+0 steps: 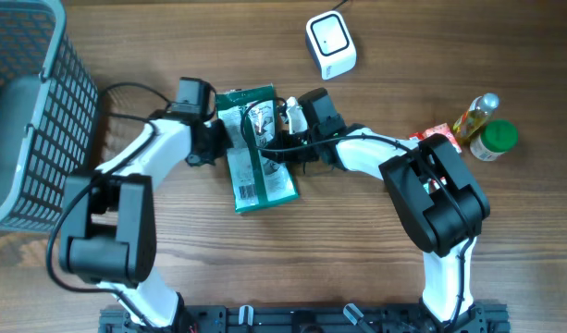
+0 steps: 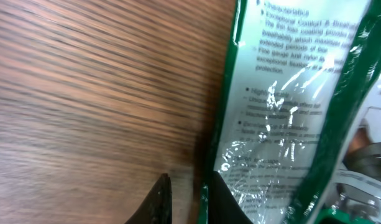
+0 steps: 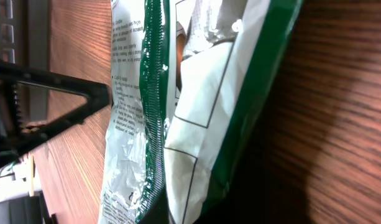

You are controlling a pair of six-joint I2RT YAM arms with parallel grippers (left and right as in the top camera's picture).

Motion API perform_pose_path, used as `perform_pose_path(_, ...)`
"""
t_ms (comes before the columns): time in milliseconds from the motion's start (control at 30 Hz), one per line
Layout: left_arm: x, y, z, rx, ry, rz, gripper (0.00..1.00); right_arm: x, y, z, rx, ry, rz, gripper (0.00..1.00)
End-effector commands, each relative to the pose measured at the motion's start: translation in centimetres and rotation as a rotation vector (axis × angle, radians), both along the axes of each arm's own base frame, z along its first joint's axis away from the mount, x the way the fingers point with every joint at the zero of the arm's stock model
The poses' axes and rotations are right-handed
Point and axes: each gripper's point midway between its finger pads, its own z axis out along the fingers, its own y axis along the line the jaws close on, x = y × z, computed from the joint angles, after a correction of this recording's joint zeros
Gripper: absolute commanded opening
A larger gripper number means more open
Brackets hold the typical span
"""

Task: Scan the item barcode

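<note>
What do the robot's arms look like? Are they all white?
Not all white. The left arm and right arm have smooth white shells with chunky black joints. Thin black cables loop along them, and the fingers are black.

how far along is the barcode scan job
Done: both arms are at the green packet in the middle of the table. In hand: the left end effector is at one edge of the packet. The right end effector sits at the opposite edge, its grip unclear. Left: the packet is apart from the white scanner, so its barcode is not yet presented to it.
</note>
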Motion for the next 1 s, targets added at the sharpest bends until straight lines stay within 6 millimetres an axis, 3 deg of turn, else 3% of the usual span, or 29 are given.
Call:
perform_pose_path(0, -0.3, -1.3, 2.2, -0.163, -0.013, -0.004, 0.11, -1.0, -0.4, -2.2, -0.036, 0.024, 0.014, 0.18)
perform_pose_path(300, -4.2, -2.9, -0.2, -0.149, 0.148, -0.048, 0.06, -1.7, 0.1, -1.8, 0.004, 0.048, 0.044, 0.37)
perform_pose_path(767, -5.8, -2.6, -0.5, -0.128, 0.213, -0.044, 0.09, -2.6, 0.4, -1.4, 0.033, 0.082, 0.075, 0.41)
perform_pose_path(967, -5.9, -1.3, -0.5, -0.13, 0.231, -0.002, 0.11, -2.6, 0.3, -1.5, 0.033, 0.083, 0.075, 0.41)
